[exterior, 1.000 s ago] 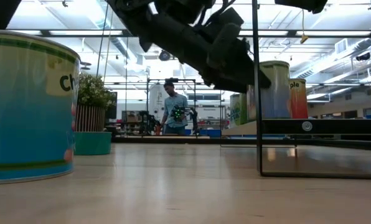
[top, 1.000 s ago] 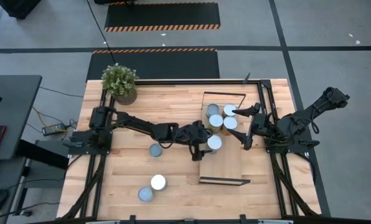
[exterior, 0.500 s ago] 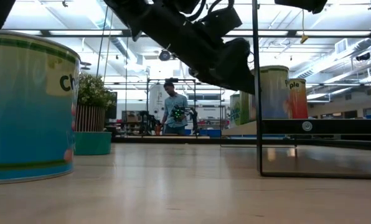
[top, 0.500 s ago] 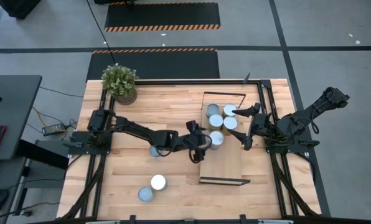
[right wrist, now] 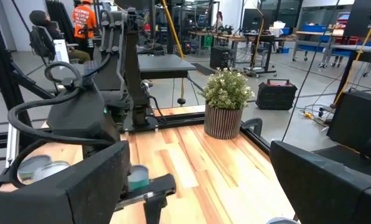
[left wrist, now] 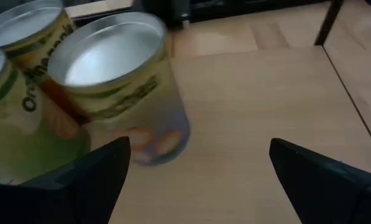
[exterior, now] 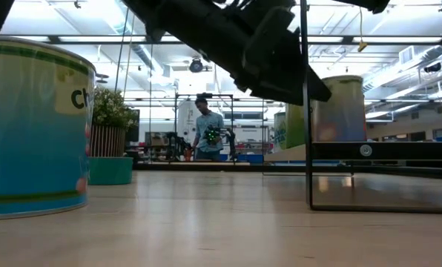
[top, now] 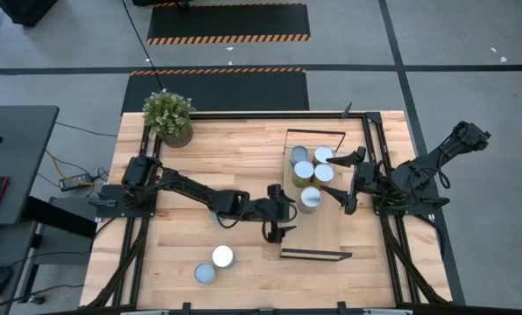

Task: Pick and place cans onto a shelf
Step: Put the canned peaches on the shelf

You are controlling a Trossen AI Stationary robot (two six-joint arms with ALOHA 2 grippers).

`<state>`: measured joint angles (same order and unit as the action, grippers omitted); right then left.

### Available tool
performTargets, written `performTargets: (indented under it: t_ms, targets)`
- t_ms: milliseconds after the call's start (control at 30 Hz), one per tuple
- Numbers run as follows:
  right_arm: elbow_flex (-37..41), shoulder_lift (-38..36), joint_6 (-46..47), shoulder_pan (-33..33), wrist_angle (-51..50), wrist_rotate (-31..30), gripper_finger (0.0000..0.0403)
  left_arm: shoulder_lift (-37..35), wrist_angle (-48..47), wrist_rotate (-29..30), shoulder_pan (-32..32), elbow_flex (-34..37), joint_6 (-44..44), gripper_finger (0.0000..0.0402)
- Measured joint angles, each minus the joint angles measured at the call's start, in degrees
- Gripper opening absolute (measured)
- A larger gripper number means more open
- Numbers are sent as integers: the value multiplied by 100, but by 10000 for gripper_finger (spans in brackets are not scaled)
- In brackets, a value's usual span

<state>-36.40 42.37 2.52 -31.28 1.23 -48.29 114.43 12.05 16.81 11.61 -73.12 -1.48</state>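
Now that your left gripper (top: 278, 223) has opened over the shelf (top: 327, 234), fingers apart like the right gripper's (top: 347, 182), its can (top: 310, 199) stands placed there.

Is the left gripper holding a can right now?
No, the left gripper is open and empty over the shelf, one finger against the nearest can standing there.

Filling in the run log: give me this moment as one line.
left pincer: open, over shelf | newest can: standing on shelf, free | right pincer: open, waiting | cans on table: remain
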Motion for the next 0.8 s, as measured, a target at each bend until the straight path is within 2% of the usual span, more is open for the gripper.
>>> performTargets:
  t_ms: [67,167,300,467,667,800]
  targets:
    - [0,0,4,-28,4,0,394,0,-3,107,-26,0,129,389]
    - [0,0,22,-54,7,0,394,6,151,-154,-124,2,273,389]
    - [0,0,16,-51,29,-2,394,164,425,-204,-192,13,418,389]
    - [-2,-2,-8,-51,63,-26,394,409,1093,-212,-201,-2,346,389]
    - [-2,2,-17,-51,69,-24,394,534,1189,-226,-202,1,344,389]
    - [-2,1,-17,-51,73,-26,394,535,1226,-620,-174,0,278,389]
